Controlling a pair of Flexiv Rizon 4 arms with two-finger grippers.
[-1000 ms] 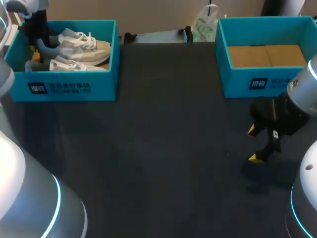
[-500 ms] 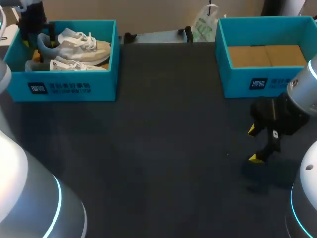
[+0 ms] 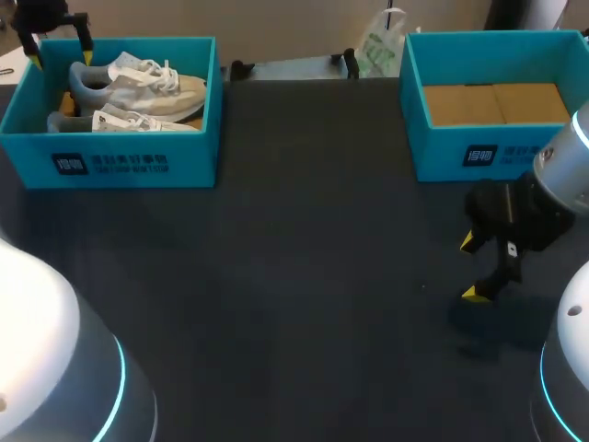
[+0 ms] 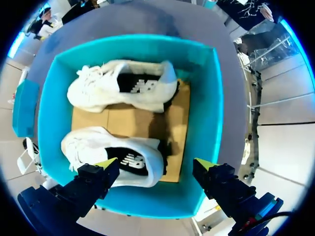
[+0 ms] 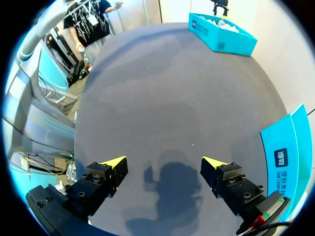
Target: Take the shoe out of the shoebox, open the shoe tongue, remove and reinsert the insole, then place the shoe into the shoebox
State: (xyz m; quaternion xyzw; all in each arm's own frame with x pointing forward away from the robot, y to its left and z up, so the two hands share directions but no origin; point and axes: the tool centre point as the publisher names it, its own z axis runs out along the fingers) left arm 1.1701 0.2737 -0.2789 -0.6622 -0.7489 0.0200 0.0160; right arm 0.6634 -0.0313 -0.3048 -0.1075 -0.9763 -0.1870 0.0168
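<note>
Two white sneakers lie side by side in the teal shoebox (image 3: 138,166) at the table's far left, one (image 3: 147,85) behind the other (image 3: 124,122). My left gripper (image 3: 61,51) hangs open above the box's far-left corner, by the heels, holding nothing. The left wrist view looks straight down into the shoebox (image 4: 206,98): one sneaker (image 4: 123,91) lies farther ahead, the other sneaker (image 4: 110,157) under the open left gripper (image 4: 155,163). My right gripper (image 3: 471,267) stands open over bare table at the right, also empty in its own view (image 5: 164,162).
A second teal box (image 3: 479,152) with a cardboard floor stands at the far right, just behind my right gripper. A plastic bag (image 3: 377,46) lies at the table's back edge. The dark tabletop (image 3: 313,258) stretches between the boxes.
My left gripper has opened, let go of the far sneaker's heel and risen out of the shoebox. The right arm has not moved.
</note>
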